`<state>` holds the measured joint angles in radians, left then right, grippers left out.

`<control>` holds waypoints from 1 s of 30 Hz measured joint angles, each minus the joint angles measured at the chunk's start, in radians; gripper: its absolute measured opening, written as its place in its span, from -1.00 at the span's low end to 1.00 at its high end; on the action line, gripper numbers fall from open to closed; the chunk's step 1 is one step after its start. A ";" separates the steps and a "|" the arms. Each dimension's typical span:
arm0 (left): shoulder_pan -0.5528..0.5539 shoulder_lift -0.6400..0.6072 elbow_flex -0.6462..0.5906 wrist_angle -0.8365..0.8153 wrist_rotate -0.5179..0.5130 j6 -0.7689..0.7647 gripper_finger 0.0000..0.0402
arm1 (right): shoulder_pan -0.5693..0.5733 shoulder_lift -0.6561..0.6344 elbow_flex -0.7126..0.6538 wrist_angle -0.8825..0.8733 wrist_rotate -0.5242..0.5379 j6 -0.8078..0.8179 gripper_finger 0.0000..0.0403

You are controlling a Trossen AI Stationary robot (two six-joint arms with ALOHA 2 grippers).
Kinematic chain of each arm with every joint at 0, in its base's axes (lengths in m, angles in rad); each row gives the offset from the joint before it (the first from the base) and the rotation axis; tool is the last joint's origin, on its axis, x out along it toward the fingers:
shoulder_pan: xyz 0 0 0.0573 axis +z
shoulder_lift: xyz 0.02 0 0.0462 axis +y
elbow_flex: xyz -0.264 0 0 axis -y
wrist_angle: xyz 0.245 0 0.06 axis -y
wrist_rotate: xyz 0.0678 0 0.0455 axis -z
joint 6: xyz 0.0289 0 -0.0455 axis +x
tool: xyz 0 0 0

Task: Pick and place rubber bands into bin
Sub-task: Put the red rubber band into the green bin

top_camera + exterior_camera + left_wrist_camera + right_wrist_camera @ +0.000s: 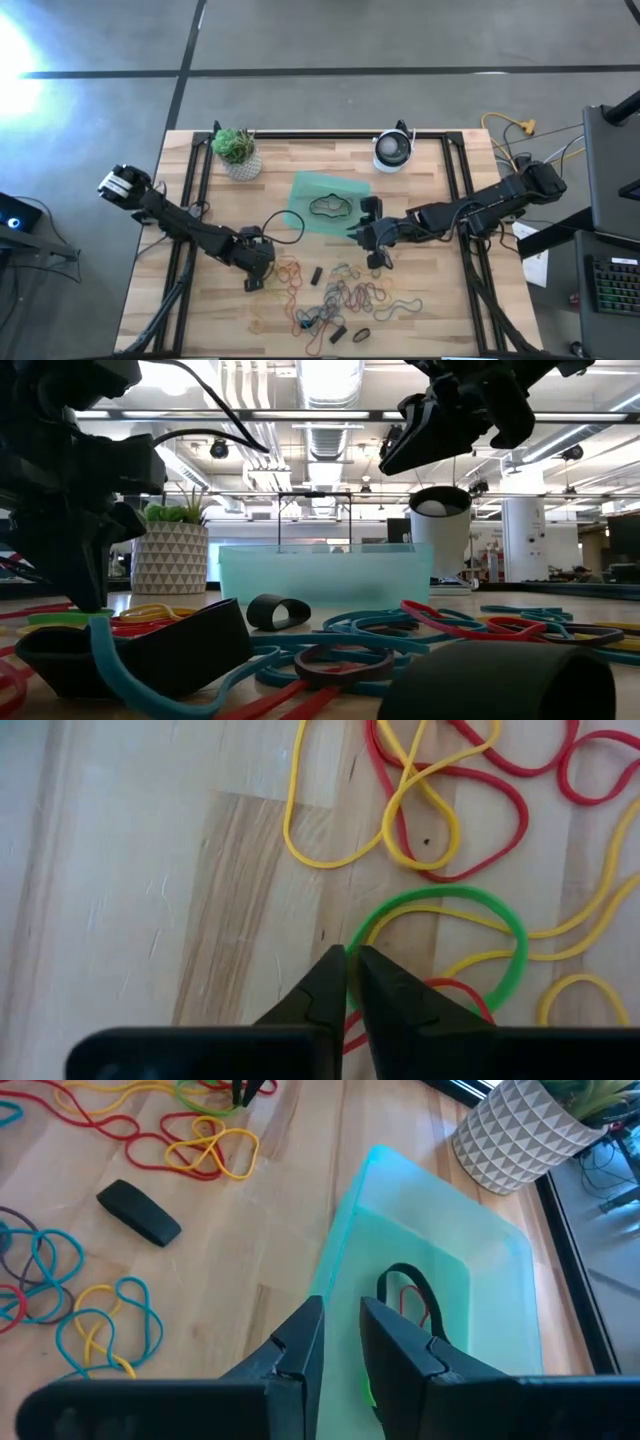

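Nearest the front edge of the wooden surface [200,320]: a loose scatter of rubber bands [345,298], too tangled for an exact count, in red, yellow, orange, blue, green and dark colours. Among them, three short wide black bands: one at [316,274], one at [337,333], one at [362,333].

At the scatter's left edge: left end effector [352,972], fingers nearly together, pinching the rim of one green rubber band [500,925] that lies flat on the wood, with yellow and red loops overlapping it. Left arm stretched low from the surface's left side, slanting toward the middle, end effector pointed down at the wood [254,272].

Farther back, near the middle: one bin [303,190], translucent green, flat on the surface. Inside: one dark band [412,1292] and one red band [408,1304] within it; green showing just behind the right fingers, too hidden to tell what it is.

Right end effector [340,1330] raised above the near corner of the bin, fingers narrowly apart, nothing between them. Right arm reaching in from the right side, roughly level, end effector [368,232] between bin and scatter.

Along the back edge: one small white pot with a green plant [238,153] at left, one round white and dark device [393,150] at right.
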<state>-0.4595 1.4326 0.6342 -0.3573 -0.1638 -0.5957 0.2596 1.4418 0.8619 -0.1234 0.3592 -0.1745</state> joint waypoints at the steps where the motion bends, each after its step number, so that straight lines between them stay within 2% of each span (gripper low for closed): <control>1: 0.000 0.000 0.000 0.000 0.000 0.000 -0.89 | 0.000 0.000 0.000 0.000 0.000 0.000 -0.69; 21: 0.000 0.004 -0.001 0.001 0.002 0.002 -0.88 | 0.000 0.000 -0.002 0.000 0.000 0.001 -0.68; 30: 0.000 0.005 0.001 -0.002 0.004 0.009 -1.00 | 0.000 0.000 -0.002 0.000 0.000 0.011 -0.70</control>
<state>-0.4595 1.4376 0.6355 -0.3592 -0.1596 -0.5869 0.2596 1.4418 0.8600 -0.1230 0.3589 -0.1638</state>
